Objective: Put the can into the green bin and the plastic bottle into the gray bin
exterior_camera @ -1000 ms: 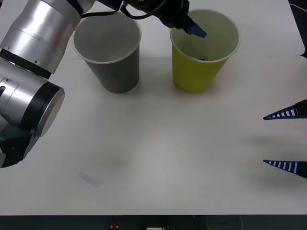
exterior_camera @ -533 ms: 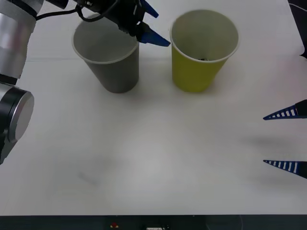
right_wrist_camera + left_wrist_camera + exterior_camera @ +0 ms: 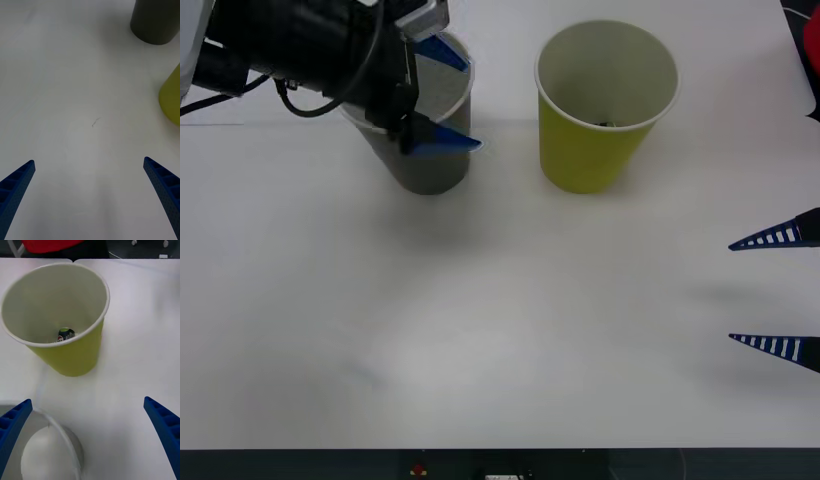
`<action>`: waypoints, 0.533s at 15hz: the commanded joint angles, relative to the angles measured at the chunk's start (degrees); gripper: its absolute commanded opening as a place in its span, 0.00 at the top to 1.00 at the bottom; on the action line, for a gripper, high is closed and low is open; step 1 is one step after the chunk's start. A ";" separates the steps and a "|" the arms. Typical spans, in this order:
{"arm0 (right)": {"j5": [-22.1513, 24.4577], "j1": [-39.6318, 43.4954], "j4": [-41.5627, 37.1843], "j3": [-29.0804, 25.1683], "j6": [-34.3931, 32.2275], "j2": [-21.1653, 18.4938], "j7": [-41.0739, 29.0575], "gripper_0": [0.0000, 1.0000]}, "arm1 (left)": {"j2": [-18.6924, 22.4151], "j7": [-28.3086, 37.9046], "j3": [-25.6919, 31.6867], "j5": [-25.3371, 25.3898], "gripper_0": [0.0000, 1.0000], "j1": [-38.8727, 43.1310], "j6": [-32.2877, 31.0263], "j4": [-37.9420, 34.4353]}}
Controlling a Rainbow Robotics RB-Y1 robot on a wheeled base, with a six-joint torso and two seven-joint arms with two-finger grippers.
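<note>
Matt paper green bin (image 3: 71,356), matt paper gray bin (image 3: 430,165), smooth matt white table (image 3: 500,330), glossy can (image 3: 65,333)

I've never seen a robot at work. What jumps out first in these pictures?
Two big paper cups stand side by side at the far side of the white table: the gray bin on the left, the green bin on the right. The left gripper hangs open over the gray bin's rim. The can lies at the bottom of the green bin, and the right gripper waits open at the table's right edge.

Bright, even overhead light; soft shadows beneath the cups (image 3: 430,150); slight blur.
</note>
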 commanded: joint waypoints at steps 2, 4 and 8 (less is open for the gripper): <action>0.00 0.00 0.00 0.00 0.00 0.00 0.00 0.00 | 5.32 -1.29 0.08 0.50 0.00 10.57 4.18 -12.08; 0.00 0.00 0.00 0.00 0.00 0.00 0.00 0.00 | 9.19 -1.90 0.17 1.20 0.00 16.81 7.34 -18.14; 0.00 0.00 0.00 0.00 0.00 0.00 0.00 0.00 | 14.64 -3.57 4.57 6.65 0.00 28.15 9.80 -24.91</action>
